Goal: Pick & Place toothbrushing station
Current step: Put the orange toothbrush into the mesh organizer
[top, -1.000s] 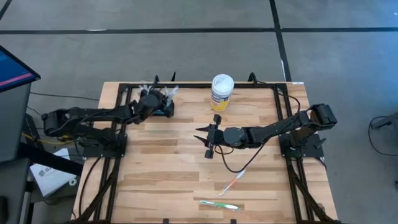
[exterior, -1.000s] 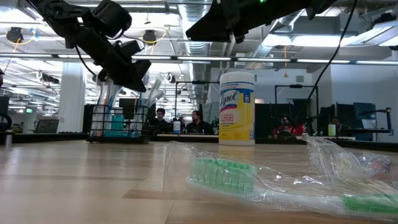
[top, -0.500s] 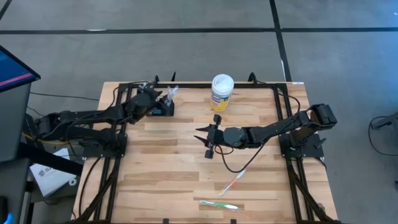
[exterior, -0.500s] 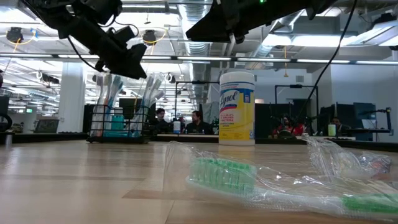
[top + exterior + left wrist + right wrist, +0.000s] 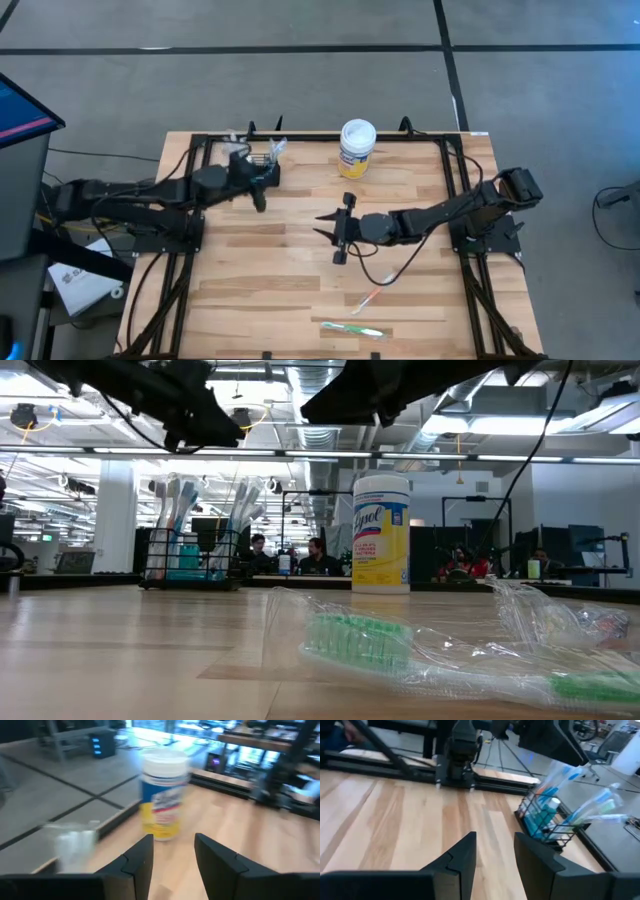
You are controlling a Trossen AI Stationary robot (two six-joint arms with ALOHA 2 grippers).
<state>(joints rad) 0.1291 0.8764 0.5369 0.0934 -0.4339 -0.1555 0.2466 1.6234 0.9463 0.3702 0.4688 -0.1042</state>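
Bright overhead lighting; left wrist view motion-blurred.

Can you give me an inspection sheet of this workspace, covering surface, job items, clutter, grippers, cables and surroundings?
Surface: wooden table, slatted, inside a black frame.
Job's things: black wire basket at the far left edge, toothbrushes standing in it.
Clutter: wipes tub at the far edge; two wrapped toothbrushes, one mid-table, one at the near edge.
Grippers: left gripper open, empty, beside the basket; right gripper open, empty, over mid-table.
Cables: black cable looping under the right arm.
Surroundings: grey floor; people seated at desks far behind.
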